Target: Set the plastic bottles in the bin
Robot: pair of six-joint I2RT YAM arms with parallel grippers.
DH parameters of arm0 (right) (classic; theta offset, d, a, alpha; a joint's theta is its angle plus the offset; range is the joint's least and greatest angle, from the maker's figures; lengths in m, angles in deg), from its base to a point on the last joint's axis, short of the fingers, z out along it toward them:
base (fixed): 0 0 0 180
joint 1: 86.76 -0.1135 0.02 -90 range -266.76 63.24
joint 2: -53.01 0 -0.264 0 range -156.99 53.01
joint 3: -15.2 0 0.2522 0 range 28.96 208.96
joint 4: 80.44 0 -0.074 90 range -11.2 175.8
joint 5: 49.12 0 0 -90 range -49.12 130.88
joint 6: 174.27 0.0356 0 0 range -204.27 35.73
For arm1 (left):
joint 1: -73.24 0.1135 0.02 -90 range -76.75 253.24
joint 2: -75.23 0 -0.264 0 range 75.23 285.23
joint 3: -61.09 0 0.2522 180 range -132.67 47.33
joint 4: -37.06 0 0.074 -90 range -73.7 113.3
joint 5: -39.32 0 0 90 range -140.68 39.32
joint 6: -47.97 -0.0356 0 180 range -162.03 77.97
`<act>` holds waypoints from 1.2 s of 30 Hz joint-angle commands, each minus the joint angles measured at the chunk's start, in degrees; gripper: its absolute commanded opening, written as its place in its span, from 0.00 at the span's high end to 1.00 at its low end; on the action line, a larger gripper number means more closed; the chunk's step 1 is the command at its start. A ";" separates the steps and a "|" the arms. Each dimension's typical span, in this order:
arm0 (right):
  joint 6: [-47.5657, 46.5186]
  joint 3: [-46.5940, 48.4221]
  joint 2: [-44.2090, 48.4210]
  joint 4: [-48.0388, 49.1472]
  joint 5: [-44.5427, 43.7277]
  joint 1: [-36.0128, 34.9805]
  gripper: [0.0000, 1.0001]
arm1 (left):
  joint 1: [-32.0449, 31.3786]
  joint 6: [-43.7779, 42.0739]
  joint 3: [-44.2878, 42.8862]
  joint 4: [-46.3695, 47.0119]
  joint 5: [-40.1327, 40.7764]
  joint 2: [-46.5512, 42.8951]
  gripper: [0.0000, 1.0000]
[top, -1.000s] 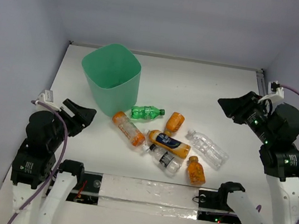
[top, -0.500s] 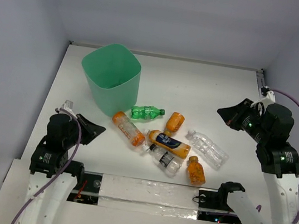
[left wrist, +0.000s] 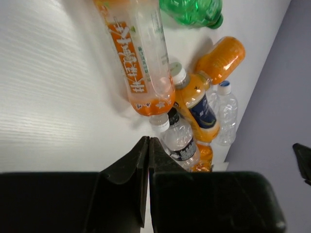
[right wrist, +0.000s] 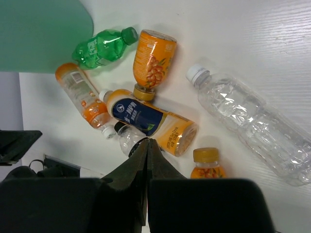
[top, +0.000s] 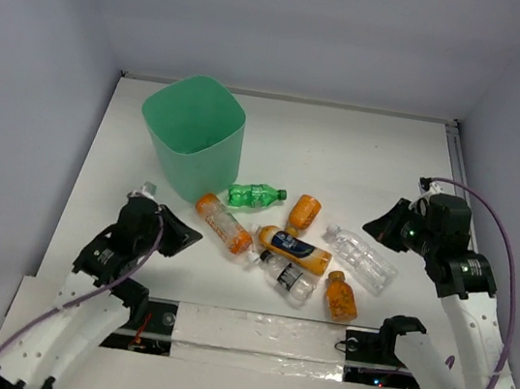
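Note:
The mint-green bin [top: 193,136] stands upright at the back left. Several plastic bottles lie in a pile in front of it: a green one [top: 257,195], a long orange one [top: 223,223], a short orange one [top: 304,213], an orange one with a dark blue label [top: 294,249], a small clear one [top: 289,277], a large clear one [top: 361,259] and a tiny orange one [top: 340,299]. My left gripper [top: 193,237] is shut and empty just left of the pile, pointing at the small clear bottle [left wrist: 180,141]. My right gripper [top: 371,226] is shut and empty, hovering right of the pile near the large clear bottle [right wrist: 252,128].
The table's side walls rise at left, right and back. A taped strip [top: 258,336] runs along the near edge between the arm bases. The bin's side [right wrist: 43,34] shows at the top left of the right wrist view.
Both arms have swung down and inward toward the bottle pile. Both grippers have closed. The bottles and the bin have not moved.

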 commanded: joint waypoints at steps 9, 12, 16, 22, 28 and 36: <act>-2.88 2.35 -1.69 2.24 -0.23 -1.55 0.83 | -36.75 29.39 -6.06 9.85 33.58 23.78 0.71; -3.93 1.47 -1.16 1.88 0.47 -1.56 0.53 | -36.75 30.36 -7.73 9.94 37.28 25.37 0.32; -4.38 -0.28 -0.46 2.50 2.40 -1.56 0.34 | -35.35 32.20 -8.44 9.94 38.18 28.88 0.12; -6.39 -0.64 -0.28 2.15 4.78 -1.56 0.29 | -31.57 31.42 -7.91 11.35 39.84 33.01 0.12; -7.45 -1.34 0.16 2.06 7.32 -1.56 0.26 | -28.49 28.96 -7.74 14.94 40.98 37.85 0.12; -7.63 -3.10 1.39 1.71 9.79 -2.09 0.23 | -25.24 24.56 -8.44 21.97 40.81 44.97 0.13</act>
